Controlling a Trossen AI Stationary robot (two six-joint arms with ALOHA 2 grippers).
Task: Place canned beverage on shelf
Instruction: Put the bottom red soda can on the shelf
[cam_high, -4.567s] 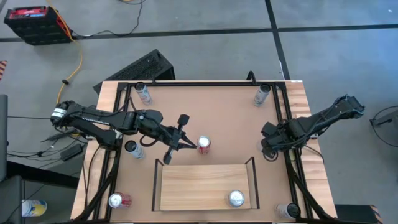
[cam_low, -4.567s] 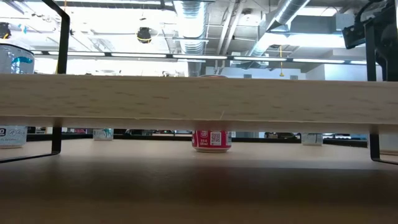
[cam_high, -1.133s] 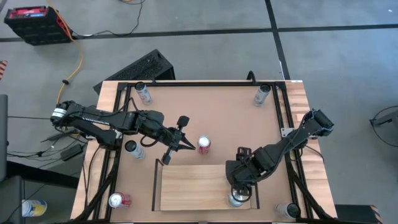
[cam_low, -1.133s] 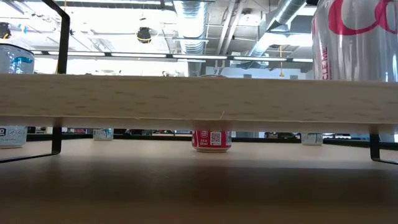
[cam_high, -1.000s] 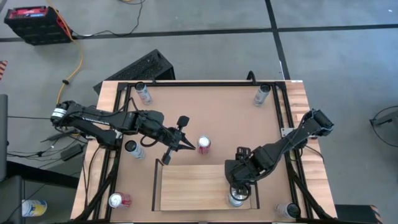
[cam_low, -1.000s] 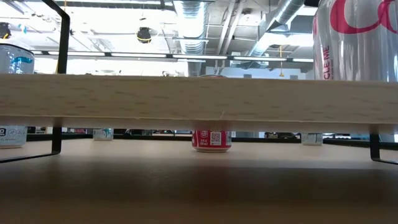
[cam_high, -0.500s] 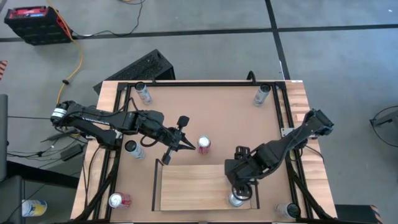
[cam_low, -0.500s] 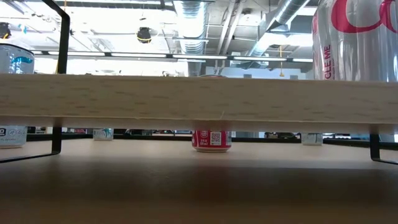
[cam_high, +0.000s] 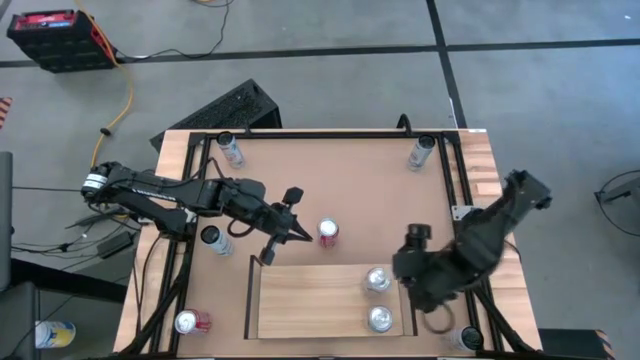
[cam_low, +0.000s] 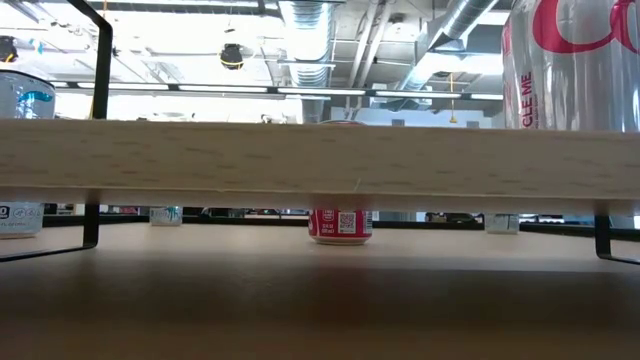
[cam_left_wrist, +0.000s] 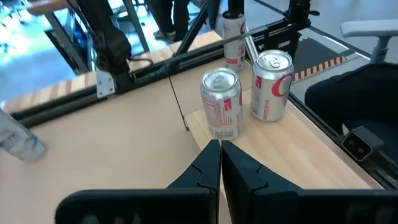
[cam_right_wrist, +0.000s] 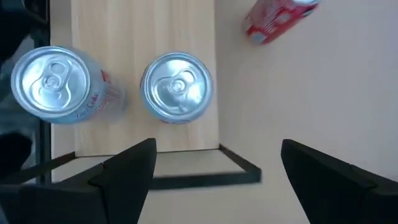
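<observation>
Shelf (cam_high: 320, 300) sits at the near-middle of the table (cam_high: 350, 170), pale planks with a black rail at each end. Two silver cans stand upright on its right end, close to the right rail: rear can (cam_high: 376, 280) near the shelf's back edge, front can (cam_high: 379, 319) near its front edge. They stand side by side, just apart, not touching. In the right wrist view both tops show from above, rear can (cam_right_wrist: 176, 87) and front can (cam_right_wrist: 51, 85), with the rail running past them.

Right gripper (cam_high: 425, 270) hangs just right of the two cans, over the shelf's right rail. Its fingers (cam_right_wrist: 127, 168) are spread wide with nothing between them; neither can is touched.

Red can (cam_high: 328, 232) stands upright on the table just behind the shelf, apart from it. The low view shows it (cam_low: 340, 225) under the shelf board, and the front can (cam_low: 570, 65) rising at the right above the board.

Left gripper (cam_high: 283, 232) hangs high over the table just left of the red can, near the shelf's back left corner. Fingers (cam_left_wrist: 208, 165) pressed together, holding nothing.

Other cans stand at the table's edges: two at the back corners (cam_high: 231, 150) (cam_high: 420, 153), one at the left side (cam_high: 214, 239), one at the front left (cam_high: 190, 322) and one at the front right (cam_high: 462, 339).
</observation>
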